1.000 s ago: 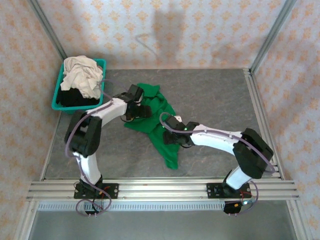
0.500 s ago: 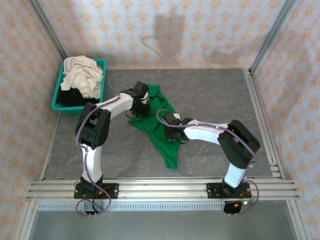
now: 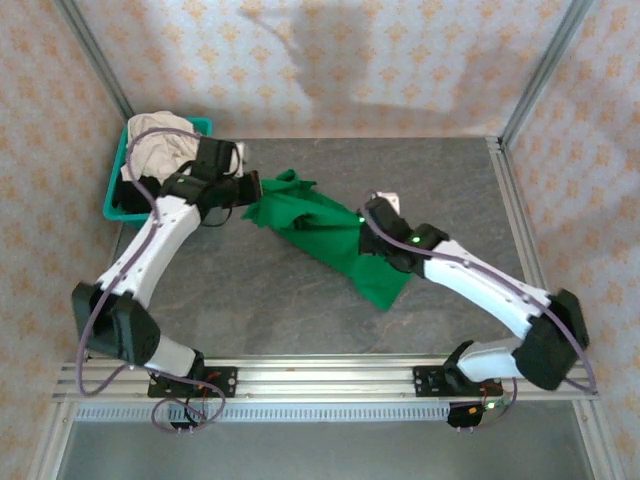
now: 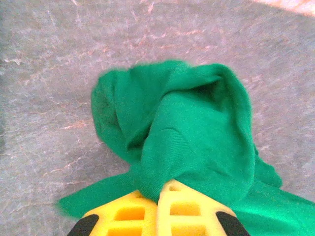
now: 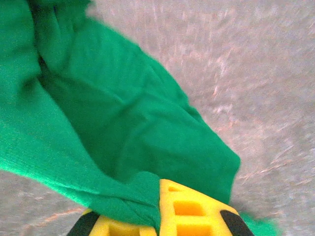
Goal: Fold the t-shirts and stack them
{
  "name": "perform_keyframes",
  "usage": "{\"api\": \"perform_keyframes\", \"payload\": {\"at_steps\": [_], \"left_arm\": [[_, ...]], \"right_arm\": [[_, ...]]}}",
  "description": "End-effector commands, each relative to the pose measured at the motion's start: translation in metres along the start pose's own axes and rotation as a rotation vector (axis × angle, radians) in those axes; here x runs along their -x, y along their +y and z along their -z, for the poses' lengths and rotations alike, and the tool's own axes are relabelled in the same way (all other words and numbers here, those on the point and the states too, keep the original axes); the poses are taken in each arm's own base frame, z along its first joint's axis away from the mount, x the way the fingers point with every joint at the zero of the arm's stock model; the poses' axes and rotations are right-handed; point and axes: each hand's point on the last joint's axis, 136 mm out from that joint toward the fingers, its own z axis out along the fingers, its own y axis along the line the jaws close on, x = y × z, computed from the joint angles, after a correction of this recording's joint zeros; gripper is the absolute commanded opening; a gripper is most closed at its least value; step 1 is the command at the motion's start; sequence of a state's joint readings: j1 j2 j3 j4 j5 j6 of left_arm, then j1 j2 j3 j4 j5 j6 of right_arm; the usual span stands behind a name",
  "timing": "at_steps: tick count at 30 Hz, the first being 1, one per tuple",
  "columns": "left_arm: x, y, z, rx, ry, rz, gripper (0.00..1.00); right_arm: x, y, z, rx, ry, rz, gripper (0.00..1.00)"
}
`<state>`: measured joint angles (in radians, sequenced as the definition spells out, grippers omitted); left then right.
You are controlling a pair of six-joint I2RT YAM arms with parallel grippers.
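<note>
At the middle of the surface (image 3: pixel 460 190), left pincer (image 3: pixel 250 190) and right pincer (image 3: pixel 368 216) each pinch closed on opposite ends of the green t-shirt (image 3: pixel 322 236).

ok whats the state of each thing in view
green t-shirt: unfolded, bunched, held at two ends
left gripper: shut on the green t-shirt
right gripper: shut on the green t-shirt
teal basket: upright, holding laundry
cream-white t-shirt: crumpled in the teal basket
</note>
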<state>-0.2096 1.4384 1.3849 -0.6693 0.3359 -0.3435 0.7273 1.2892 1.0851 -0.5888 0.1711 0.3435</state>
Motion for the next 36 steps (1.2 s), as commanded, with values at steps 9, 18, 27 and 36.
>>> {"api": "perform_keyframes", "payload": {"at_steps": [9,18,27,36], "left_arm": [[0.098,-0.008,0.118,0.075,-0.361,0.098,0.00],[0.233,-0.087,0.127,-0.215,-0.495,0.066,0.00],[0.210,-0.109,0.241,-0.320,-0.684,-0.022,0.00],[0.047,-0.004,0.131,-0.075,-0.402,0.108,0.00]], "right_arm": [[0.143,-0.072,0.117,-0.270,-0.388,0.014,0.00],[0.282,-0.094,0.117,-0.335,-0.469,-0.104,0.00],[0.298,-0.086,0.199,-0.202,-0.587,-0.097,0.00],[0.106,-0.083,0.077,-0.016,-0.239,-0.181,0.00]]}}
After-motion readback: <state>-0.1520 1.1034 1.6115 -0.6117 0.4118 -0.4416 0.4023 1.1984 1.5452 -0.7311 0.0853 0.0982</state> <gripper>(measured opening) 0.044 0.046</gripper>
